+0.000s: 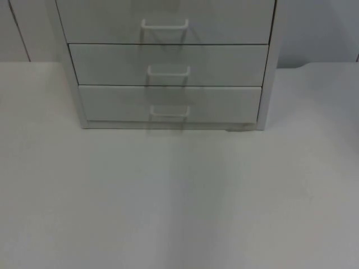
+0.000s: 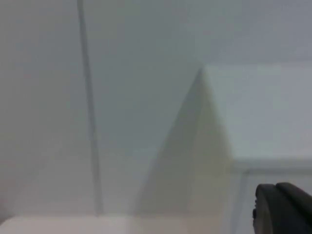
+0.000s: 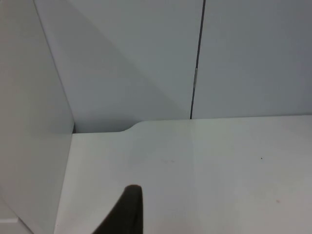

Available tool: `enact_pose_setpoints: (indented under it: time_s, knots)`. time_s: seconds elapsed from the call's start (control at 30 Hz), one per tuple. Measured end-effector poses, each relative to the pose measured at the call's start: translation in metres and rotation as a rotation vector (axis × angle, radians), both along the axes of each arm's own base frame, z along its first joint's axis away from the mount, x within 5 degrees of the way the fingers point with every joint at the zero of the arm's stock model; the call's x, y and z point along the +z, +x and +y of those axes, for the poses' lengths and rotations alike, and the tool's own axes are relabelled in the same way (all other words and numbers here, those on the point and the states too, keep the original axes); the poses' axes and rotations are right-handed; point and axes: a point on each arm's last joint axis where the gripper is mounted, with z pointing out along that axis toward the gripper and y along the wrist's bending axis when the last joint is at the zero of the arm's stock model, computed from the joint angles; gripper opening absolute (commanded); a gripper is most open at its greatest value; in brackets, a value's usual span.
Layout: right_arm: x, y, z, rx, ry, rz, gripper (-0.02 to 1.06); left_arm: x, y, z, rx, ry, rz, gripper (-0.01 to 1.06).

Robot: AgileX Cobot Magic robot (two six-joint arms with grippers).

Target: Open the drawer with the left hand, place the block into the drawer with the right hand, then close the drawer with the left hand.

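Three drawers, all shut, fill the upper middle of the top view: a white drawer cabinet (image 1: 168, 61) stands at the far edge of the white surface (image 1: 168, 196), each front carrying a horizontal bar handle. The top handle (image 1: 164, 24), middle handle (image 1: 168, 70) and bottom handle (image 1: 169, 111) line up one under another, long axes running left to right across the frame. No block lies on the stretch of surface in this view, so I cannot say where it is. The task looks unstarted; opening comes first, and that is my left arm's job.

From my left wrist, a black fingertip (image 2: 282, 209) of my left jaws sits at the lower right, with the cabinet's upper corner and side (image 2: 204, 161) close ahead and the grey partition wall (image 2: 48, 97) behind. I judge the handles lie around that corner, on the front face. I cannot tell how far these jaws are spread; they touch nothing I can see.

From my right wrist, one black fingertip (image 3: 126, 209) of my right jaws hangs over bare surface, the cabinet's side (image 3: 29, 122) at the left. Their spread I cannot tell either. This arm waits.
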Motion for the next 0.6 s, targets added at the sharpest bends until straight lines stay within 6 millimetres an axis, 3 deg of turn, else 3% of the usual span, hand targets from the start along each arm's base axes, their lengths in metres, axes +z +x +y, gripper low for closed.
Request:
enact_pose_setpoints:
  time_s: [0.07,0.23,0.43,0.6]
  knots:
    - [0.000,0.000,0.000,0.000,0.000,0.000,1.05,0.008,-0.010,-0.001,-0.025,-0.087,-0.035,0.00]
    - [0.000,0.000,0.000,0.000,0.000,0.000,1.05,0.011,-0.016,0.000,-0.033,-0.065,-0.047,0.00]
    - [0.000,0.000,0.000,0.000,0.003,0.000,1.05,0.007,-0.019,0.007,0.022,0.096,0.007,0.00]
    - [0.000,0.000,0.001,0.002,0.019,0.001,1.05,0.014,-0.036,0.016,0.068,0.299,0.000,0.00]
